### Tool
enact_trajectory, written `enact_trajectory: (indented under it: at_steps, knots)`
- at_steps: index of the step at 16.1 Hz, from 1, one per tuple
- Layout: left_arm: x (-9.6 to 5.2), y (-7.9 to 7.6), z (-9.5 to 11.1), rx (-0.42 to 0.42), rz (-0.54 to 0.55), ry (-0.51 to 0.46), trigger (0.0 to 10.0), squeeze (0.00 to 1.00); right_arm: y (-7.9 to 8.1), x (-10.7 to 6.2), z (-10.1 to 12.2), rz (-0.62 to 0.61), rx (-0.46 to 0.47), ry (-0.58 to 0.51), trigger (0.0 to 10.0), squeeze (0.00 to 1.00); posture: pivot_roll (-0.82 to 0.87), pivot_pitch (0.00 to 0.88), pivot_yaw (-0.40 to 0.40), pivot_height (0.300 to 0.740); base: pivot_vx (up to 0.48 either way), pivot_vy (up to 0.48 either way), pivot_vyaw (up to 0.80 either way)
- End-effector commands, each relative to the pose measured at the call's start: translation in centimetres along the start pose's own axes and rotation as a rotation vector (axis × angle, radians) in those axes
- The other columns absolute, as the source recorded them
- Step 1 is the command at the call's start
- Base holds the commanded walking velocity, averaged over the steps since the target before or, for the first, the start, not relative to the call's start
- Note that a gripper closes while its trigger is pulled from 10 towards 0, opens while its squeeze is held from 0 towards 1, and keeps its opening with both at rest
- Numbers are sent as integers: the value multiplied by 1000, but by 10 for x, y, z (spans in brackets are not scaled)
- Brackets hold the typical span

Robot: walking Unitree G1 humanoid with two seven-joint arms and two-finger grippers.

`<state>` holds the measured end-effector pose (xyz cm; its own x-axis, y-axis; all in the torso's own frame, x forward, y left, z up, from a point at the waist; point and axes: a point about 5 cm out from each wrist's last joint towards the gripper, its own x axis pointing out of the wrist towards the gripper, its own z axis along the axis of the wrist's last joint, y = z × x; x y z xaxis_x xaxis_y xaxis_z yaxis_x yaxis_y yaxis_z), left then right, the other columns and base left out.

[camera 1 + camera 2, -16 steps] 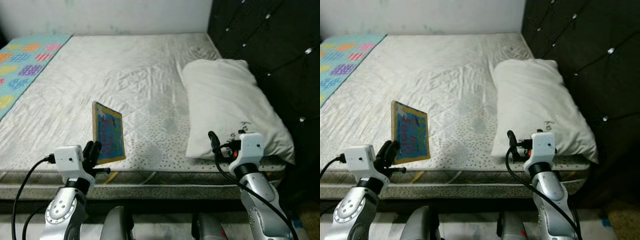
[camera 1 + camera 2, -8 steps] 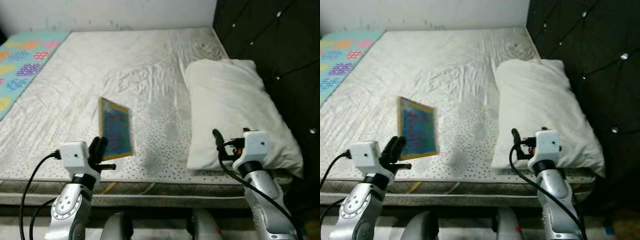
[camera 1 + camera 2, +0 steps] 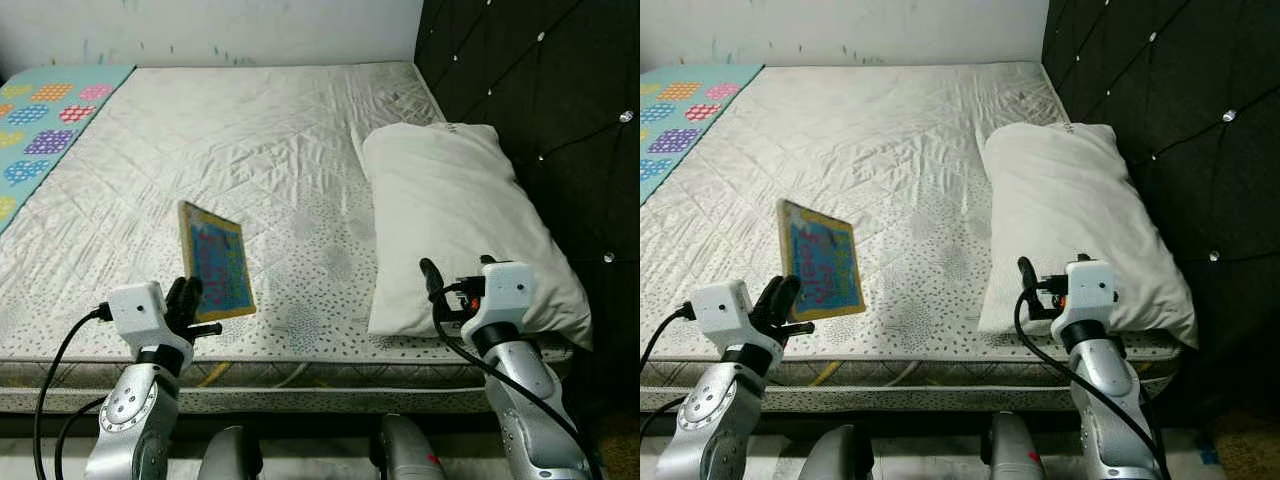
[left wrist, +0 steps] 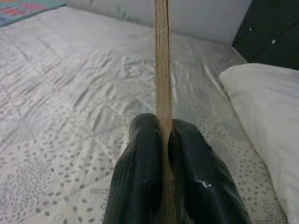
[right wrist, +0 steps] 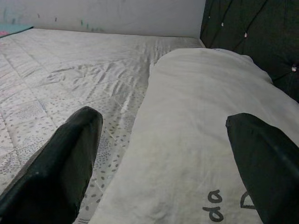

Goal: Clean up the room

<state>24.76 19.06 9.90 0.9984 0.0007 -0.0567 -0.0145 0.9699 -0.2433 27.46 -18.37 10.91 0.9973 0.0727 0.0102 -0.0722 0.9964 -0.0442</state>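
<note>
One book (image 3: 215, 262) is what I have in my left gripper (image 3: 188, 302), its fingers (image 4: 145, 172) pinched low on the near side edge, holding it upright over the front edge of the bed (image 3: 240, 140). Since a second ago the whole view has swung a little, so I am moving, not the book. I think I am carrying it off to put it away. My right gripper (image 3: 455, 290) is held up by the pillow (image 3: 455, 220), fingers (image 5: 60, 163) wide apart, holding nothing.
</note>
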Motion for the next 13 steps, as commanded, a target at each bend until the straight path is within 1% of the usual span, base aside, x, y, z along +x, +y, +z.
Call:
enact_trajectory:
  at_steps: [1, 2, 3, 4, 5, 6, 7, 9, 11, 12, 13]
  knots:
    - [4, 0, 11, -5, -13, -47, 10000, 0, -4, 0, 1, -2, 3, 1, 10000, 0, -213, 51, 21, 626, 0, 0, 0]
    - [6, 0, 11, -9, -14, -48, 10000, 0, -3, 0, 2, 2, 3, 0, 10000, 0, -215, 51, 18, 626, 0, 0, 0]
    - [12, -3, 12, -36, -26, -50, 10000, 0, -2, -1, 2, 11, 6, 2, 10000, 0, -224, 53, 14, 621, 0, 0, 0]
    - [15, -6, 11, -69, -43, -44, 10000, 0, -2, -1, 2, 14, 4, 2, 10000, 0, -230, 53, 13, 611, 0, 0, 0]
    - [22, -10, 11, -127, -43, -42, 10000, 0, -3, -2, 4, 13, -7, -1, 10000, 0, -242, 58, 13, 606, 0, 0, 0]
    - [27, -11, 10, -153, -35, -35, 10000, 0, -4, -3, 4, 8, -13, 1, 10000, 0, -246, 60, 14, 606, 0, 0, 0]
    - [36, -11, 7, -230, -23, -17, 10000, 0, -10, -6, 6, -9, -18, -1, 10000, 0, -268, 71, 14, 606, 0, 0, 0]
    - [44, -11, 1, -291, -12, 11, 10000, 0, -22, -16, 7, -35, -45, 12, 10000, 0, -298, 100, 6, 606, 0, 0, 0]
    - [55, -10, -3, -347, -9, 36, 10000, 0, -32, -25, 8, -56, -69, 31, 10000, 0, -319, 126, -4, 606, 0, 0, 0]
    - [58, -12, -4, -351, -15, 46, 10000, 0, -35, -28, 9, -61, -76, 34, 10000, 0, -332, 145, -15, 606, 0, 0, 0]
    - [65, -14, -7, -363, -25, 70, 10000, 0, -39, -33, 10, -67, -87, 46, 10000, 0, -343, 160, -24, 606, 0, 0, 0]
